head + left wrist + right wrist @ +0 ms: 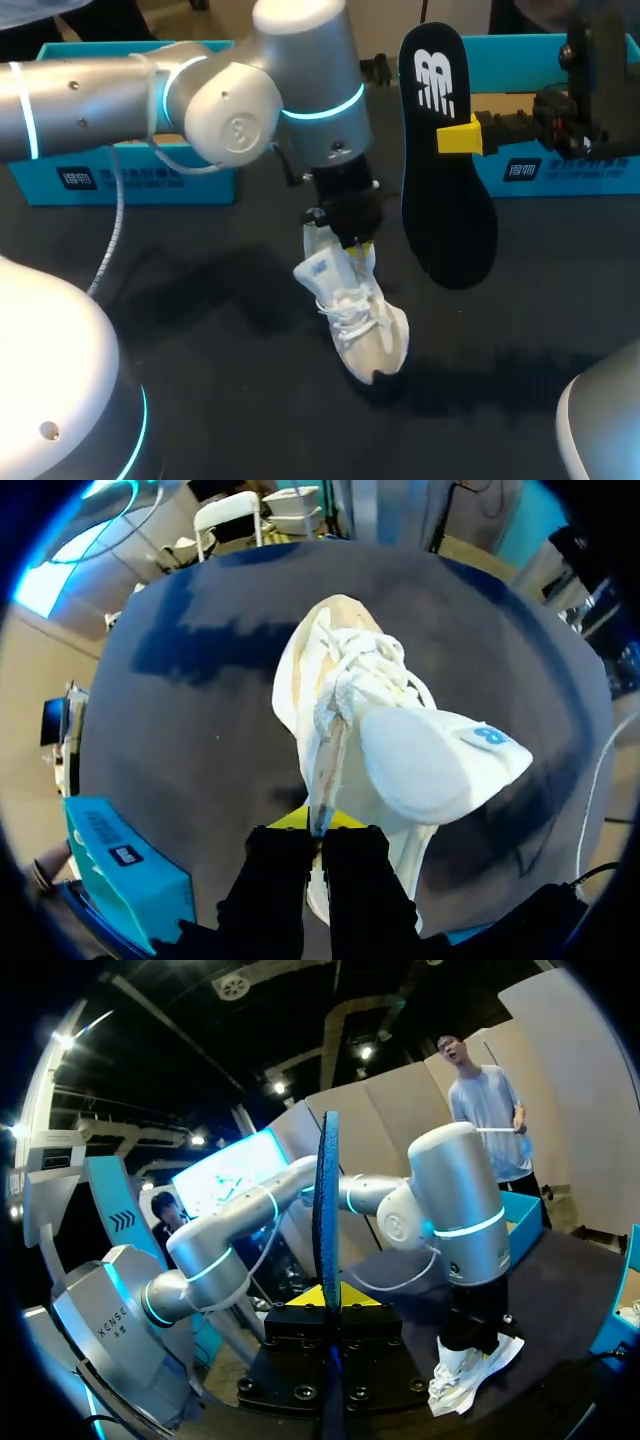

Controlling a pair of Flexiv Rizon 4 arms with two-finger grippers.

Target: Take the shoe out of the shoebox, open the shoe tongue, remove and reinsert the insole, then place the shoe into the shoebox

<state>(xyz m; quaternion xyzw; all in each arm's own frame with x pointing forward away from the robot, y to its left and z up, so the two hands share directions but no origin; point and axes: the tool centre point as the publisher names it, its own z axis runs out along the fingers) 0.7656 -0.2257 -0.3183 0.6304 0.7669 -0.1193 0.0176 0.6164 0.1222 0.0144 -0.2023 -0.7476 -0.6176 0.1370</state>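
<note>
Midway: insole out, shoe pinned at its rim

Noted: the left gripper is pinched tight on the rim of the white shoe. The shoe stands on the dark table with its tongue folded out. The right gripper is clamped on the black insole, held upright in the air beside the shoe and not touching it.

Judgement: reinsertion comes next.
- Tip the insole's toe end down and line it up with the shoe's length.
- Feed it in under the tongue.
- The left hold should stay firm so the mouth stays wide.
- The left arm crowds the opening, so a low approach from the free side looks safest. Forcing it may buckle the insole.

Print: a white logo on the insole, a small blue tag on the tongue, and a dark label with white print on the blue shoebox at left and on the second box at right. Wording not recorded.
</note>
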